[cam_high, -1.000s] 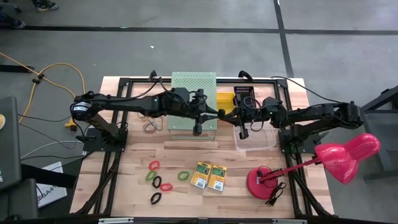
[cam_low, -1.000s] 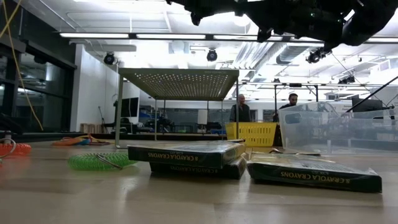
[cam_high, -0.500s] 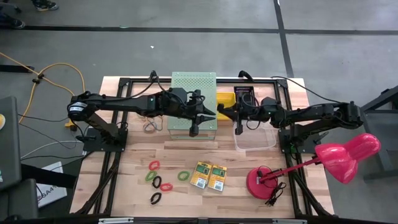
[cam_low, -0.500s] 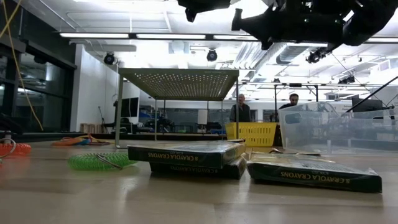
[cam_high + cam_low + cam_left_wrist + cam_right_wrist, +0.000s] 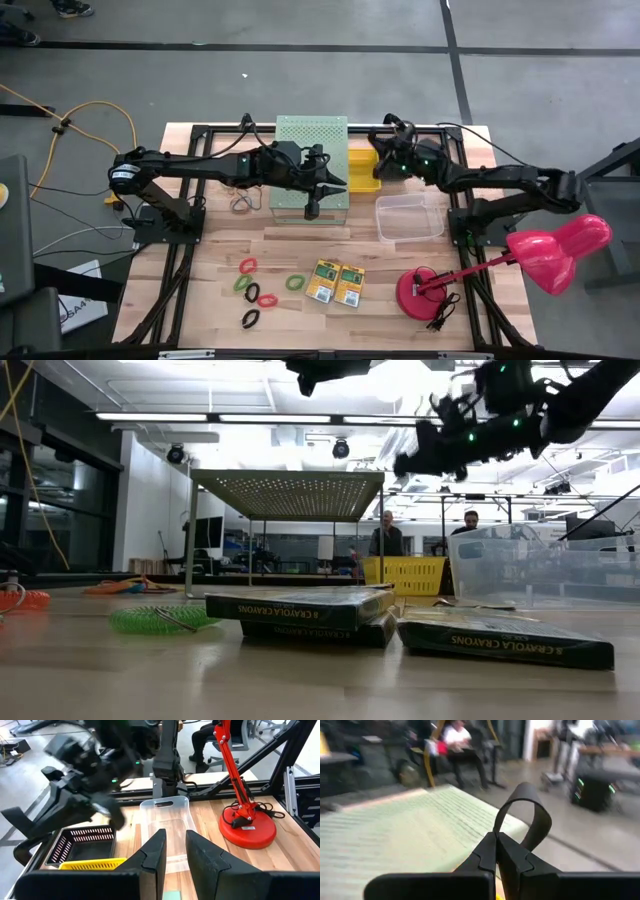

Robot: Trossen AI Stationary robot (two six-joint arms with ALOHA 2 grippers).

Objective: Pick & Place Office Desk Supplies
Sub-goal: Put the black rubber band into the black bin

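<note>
One black band loop sits pinched in the right gripper, just beside the yellow basket at the table's back; the left gripper, narrowly parted and empty, waits nearby.

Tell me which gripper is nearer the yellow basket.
Right. The right gripper, shut on a black band loop, hangs just beside the yellow basket. The left gripper sits farther off, over the near edge of the pale-green perforated box.

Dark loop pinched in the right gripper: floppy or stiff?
Probably springy, not limp: the dark loop holds an open arch beyond the right gripper. Likely light. It looks thin, so it may slip from a narrow pinch.
</note>
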